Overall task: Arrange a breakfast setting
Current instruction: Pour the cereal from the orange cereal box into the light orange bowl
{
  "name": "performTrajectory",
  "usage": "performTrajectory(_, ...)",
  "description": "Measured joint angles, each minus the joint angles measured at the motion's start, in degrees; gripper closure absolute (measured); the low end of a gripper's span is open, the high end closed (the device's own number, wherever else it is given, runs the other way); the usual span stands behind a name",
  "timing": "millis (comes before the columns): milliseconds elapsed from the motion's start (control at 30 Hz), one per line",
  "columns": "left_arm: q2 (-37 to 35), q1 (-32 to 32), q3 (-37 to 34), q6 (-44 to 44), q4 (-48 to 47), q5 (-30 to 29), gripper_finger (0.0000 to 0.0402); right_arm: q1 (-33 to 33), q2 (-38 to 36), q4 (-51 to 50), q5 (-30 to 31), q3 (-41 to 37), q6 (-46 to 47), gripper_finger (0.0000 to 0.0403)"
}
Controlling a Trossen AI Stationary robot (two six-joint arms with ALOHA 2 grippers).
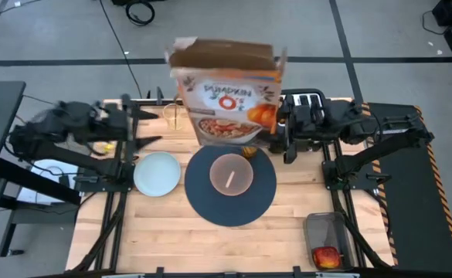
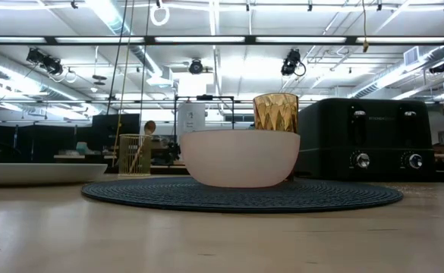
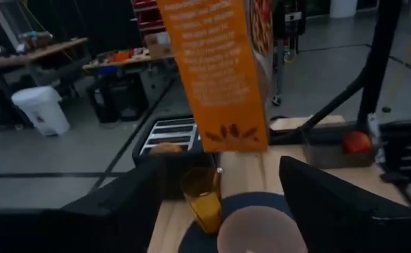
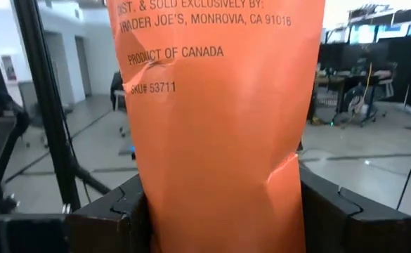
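My right gripper [image 1: 287,144] is shut on the tall orange-and-brown cereal box [image 1: 226,93], held up above the table's far middle. The pink bowl [image 1: 232,174] sits on the dark-blue mat [image 1: 230,202]. The amber tumbler [image 1: 248,151] stands at the mat's far edge. The pale-blue plate [image 1: 157,174] lies left of the mat. The small clear glass [image 1: 169,114] stands at the far left. The bagel [image 3: 166,148] sits in a toaster slot. The red apple [image 1: 326,255] lies in a tray. My left gripper [image 1: 144,143] is open and empty beside the plate. My right gripper pinches the cereal box between its two fingers [image 4: 114,211], one on each broad face beside the narrow orange side panel [image 4: 219,176], low on the box. The fingers come level from the table's right. The box is lifted clear of the table, nearly upright, its open top up.
The black toaster [image 1: 303,100] stands at the far right, partly behind the box. A dark tray [image 1: 327,232] lies at the near right corner. Bare wood shows along the table's near edge.
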Motion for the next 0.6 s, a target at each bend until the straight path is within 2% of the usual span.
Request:
performTrajectory(233,1.90,2.98,-11.06,3.06,16.30,1.30,0.0065,1.00,0.56,0.38,-3.04,-0.07,-0.99,0.0156)
performTrajectory(467,3.47,4.68,-17.78,0.12,33.39,16.37,0.0049,1.94,2.22,0.12,-3.06,-0.07,-5.70,0.0156)
performTrajectory(600,5.05,4.79,-19.06,-1.85,38.91,19.28,0.0049,1.98,3.18,1.24,-3.46,-0.07,-6.32,0.0156)
